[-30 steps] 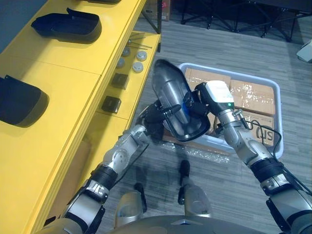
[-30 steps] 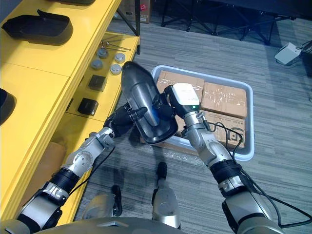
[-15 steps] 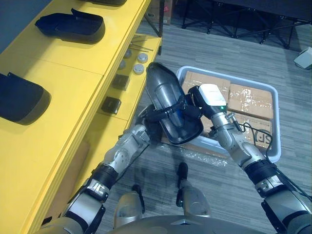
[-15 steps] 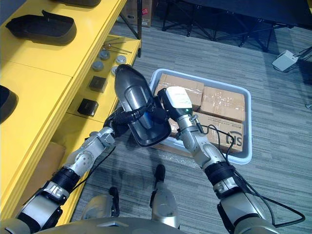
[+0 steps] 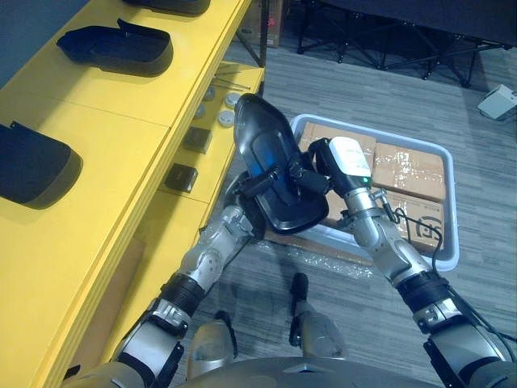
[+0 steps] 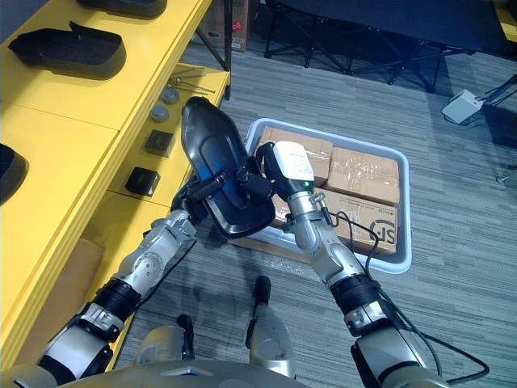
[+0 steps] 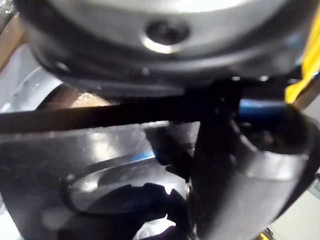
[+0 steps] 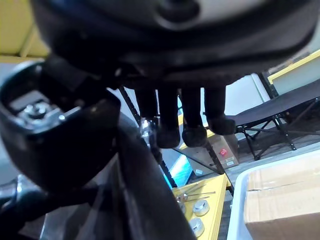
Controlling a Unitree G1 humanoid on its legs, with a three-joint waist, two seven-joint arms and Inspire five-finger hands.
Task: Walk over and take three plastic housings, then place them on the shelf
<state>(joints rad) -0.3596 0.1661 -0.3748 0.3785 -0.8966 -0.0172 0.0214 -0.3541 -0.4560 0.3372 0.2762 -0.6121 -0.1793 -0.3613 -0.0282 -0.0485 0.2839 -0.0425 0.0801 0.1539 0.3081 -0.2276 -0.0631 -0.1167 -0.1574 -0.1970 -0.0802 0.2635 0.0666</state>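
Note:
A dark glossy plastic housing (image 5: 271,174) hangs in the air between the yellow shelf (image 5: 105,121) and the bin, tilted with its narrow end up. My left hand (image 5: 242,196) comes up behind its shelf side, and its fingers (image 5: 269,179) curl over the rim onto the face. My right hand (image 5: 311,174) is shut on the opposite rim; the right wrist view has its fingers (image 8: 192,132) hooked over that edge. Two more dark housings (image 5: 117,48) (image 5: 32,166) lie on the shelf top, and a third (image 5: 166,4) lies further back.
A pale blue bin (image 5: 448,234) with taped cardboard boxes (image 5: 408,170) stands on the grey floor to the right. The lower yellow shelf holds black blocks (image 5: 181,176) and several round metal parts (image 5: 224,117). Dark stand legs (image 5: 363,36) are at the back.
My left hand's fingers have curled onto the housing's rim. Both hands have carried the housing a little toward the shelf and turned its face more toward me. The camera has shifted.

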